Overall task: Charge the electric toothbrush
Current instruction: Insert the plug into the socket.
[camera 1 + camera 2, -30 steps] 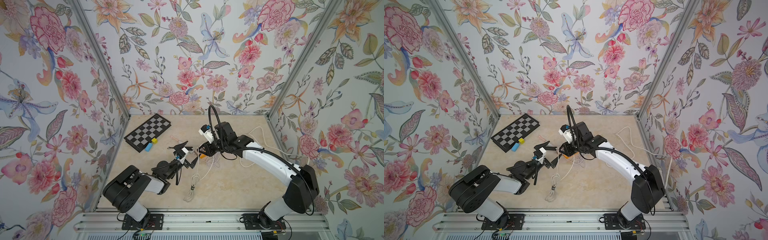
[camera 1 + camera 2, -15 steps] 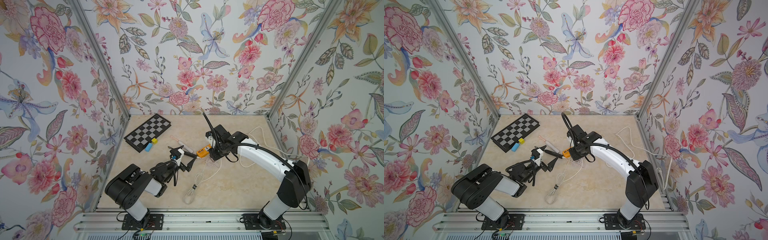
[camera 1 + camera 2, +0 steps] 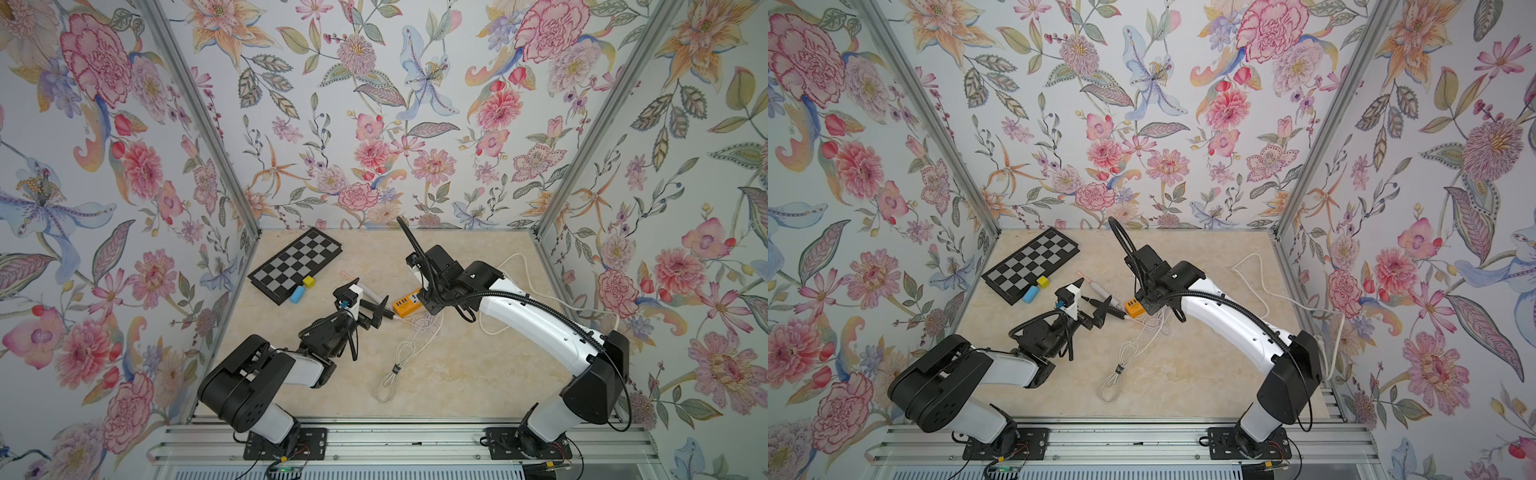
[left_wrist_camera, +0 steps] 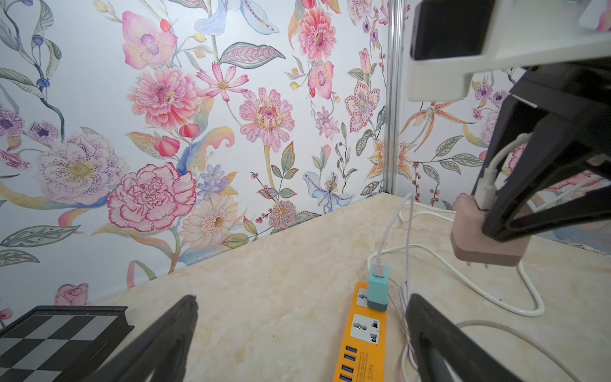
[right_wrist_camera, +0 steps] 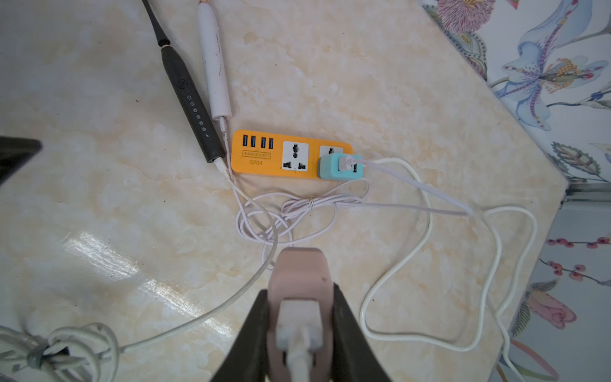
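The right fingers (image 5: 249, 334) pinch a pale pink charger block (image 5: 297, 268) with rounded corners by its sides. A white USB plug is seated in its upper face, and the block hangs clear above the worktop (image 3: 457, 374), a glossy cream slab with a marble pattern. The left fingers (image 4: 158, 344), black and tapered, are spread wide and empty, held well above the worktop and pointing toward the strip.

The black electric toothbrush (image 5: 191, 109), matte with a row of small dots, lies flat alongside a white electric toothbrush (image 5: 213, 76). Their bases are just beside the USB end of the orange plastic power strip (image 5: 261, 158), and each has a thin cable at its base. A teal adapter (image 5: 330, 167) fills the strip's end socket, and the middle socket is free. Thin cable loops (image 5: 310, 202) tangle just beside the strip.

A chessboard (image 3: 297, 262) with a yellow cube (image 3: 308, 281) and a blue cylinder (image 3: 297, 294) beside it sits well apart by the left wall. The near worktop holds only a tied cable bundle (image 3: 397, 365).
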### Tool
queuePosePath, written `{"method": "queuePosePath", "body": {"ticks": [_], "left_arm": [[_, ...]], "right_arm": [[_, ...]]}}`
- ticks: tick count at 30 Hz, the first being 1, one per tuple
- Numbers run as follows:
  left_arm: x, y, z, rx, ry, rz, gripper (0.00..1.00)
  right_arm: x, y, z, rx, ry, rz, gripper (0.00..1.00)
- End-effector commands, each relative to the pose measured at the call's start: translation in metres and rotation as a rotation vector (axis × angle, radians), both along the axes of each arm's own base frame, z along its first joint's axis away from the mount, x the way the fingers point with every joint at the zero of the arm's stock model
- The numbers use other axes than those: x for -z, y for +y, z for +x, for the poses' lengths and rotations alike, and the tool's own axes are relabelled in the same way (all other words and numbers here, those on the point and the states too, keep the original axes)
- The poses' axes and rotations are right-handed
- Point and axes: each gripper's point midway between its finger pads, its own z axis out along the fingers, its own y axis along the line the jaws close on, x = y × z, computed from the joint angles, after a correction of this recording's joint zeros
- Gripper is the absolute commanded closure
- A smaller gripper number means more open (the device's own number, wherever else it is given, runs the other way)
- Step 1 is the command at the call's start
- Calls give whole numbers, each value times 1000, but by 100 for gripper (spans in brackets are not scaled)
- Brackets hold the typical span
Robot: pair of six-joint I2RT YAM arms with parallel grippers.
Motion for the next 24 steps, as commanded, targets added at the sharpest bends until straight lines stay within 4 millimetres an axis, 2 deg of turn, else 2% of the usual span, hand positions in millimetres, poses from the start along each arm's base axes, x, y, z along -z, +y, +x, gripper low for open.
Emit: {"method": "queuePosePath", "body": {"ticks": [1,3,5,6,8,10,11,12,14,16,20,24], "left_arm": [[-13,16,-3,-39,-7,-78,1],[-14,25,-2,-80,35,-115,1],[-11,32,3,-126,111,-147,1],[-10,35,6,-149,157,-158,1],[-3,44,16,-235,276,-176,1],[2,59,23,-346,392,-186,1],[2,63,23,-379,434,-184,1],[-1,65,21,-389,453,-173,1],[-8,74,16,-425,472,-165,1],[-15,83,13,-470,496,-144,1],[-36,92,5,-489,503,-14,1],[-54,108,-1,-526,455,85,1]], "right_arm": [[-27,23,28,-72,-116,153,91],[-18,22,54,22,-153,153,90],[-8,8,79,291,-175,182,89],[-1,4,84,420,-158,228,87],[11,1,83,624,-138,331,87],[24,6,81,743,-129,401,85],[29,6,79,812,-120,416,86],[34,4,78,889,-97,421,89],[38,8,79,973,-76,434,85],[50,11,81,1038,-39,469,84],[71,13,82,1168,-17,506,85],[92,0,73,1361,-19,441,86]]}}
